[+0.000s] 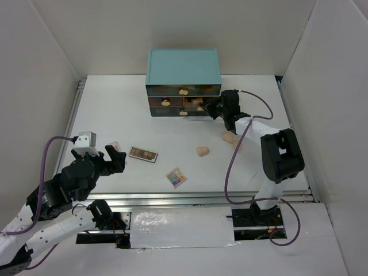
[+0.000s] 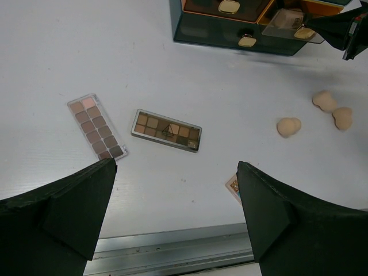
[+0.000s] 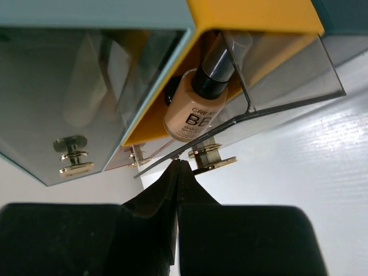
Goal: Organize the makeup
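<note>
My right gripper [image 3: 179,164] is shut, its tips against the clear front of an open drawer, beside its gold knob [image 3: 213,158]. A beige BB bottle [image 3: 192,112] with a dark cap lies in that drawer. My left gripper [image 2: 175,167] is open and empty, above the table's near left. Beyond it lie a pink-brown eyeshadow palette [image 2: 96,126] and a darker brown palette [image 2: 166,130]. The square multicolour palette [image 1: 176,177] lies near the front edge. Three peach sponges [image 2: 288,126] [image 2: 325,100] [image 2: 342,117] lie right of centre. The slim stick is out of view.
The teal chest of drawers [image 1: 183,66] stands at the back centre, with gold knobs on clear drawer fronts. White walls enclose the table on three sides. A metal rail [image 2: 172,244] runs along the near edge.
</note>
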